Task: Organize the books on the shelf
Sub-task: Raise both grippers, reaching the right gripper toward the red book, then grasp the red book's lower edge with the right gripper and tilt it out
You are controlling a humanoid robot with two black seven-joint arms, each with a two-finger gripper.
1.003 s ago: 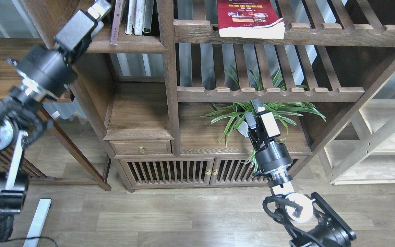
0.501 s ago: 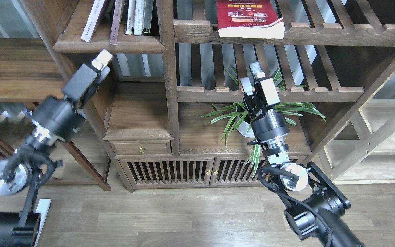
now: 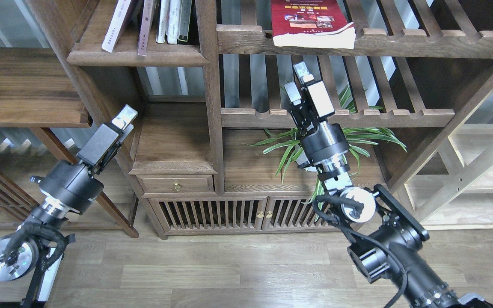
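Left jaws (image 3: 125, 117) lower; right jaws (image 3: 298, 80) nearer red book (image 3: 306, 19)

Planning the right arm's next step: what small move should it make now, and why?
Probably raise the right gripper further toward the red book: that book lies flat, overhanging the slatted rack, and the gripper, apparently open and empty, sits just below it.

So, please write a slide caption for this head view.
Right gripper rises toward red book on slatted rack; left gripper hangs low.
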